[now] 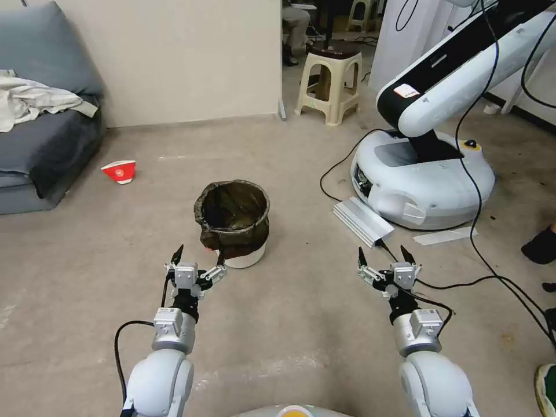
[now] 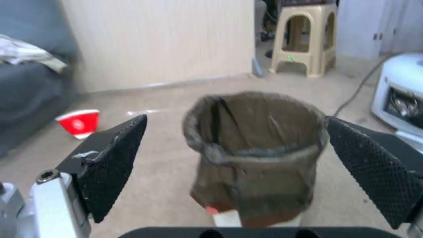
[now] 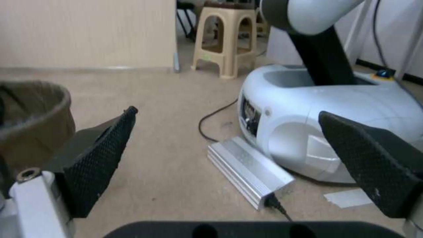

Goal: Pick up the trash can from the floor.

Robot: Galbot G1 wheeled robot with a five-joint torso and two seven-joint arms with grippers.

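Two tools gape wide, empty: left tool just short of the small round white bag-lined trash can on the beige-grey concrete floor; right tool well apart. You risk pinching only the crinkly bag, or tipping it.

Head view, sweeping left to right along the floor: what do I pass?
Grey sofa → red-and-white paper cup → trash can → silver box → the other robot's white base. Both grippers, left and right, hover nearer, jaws open.
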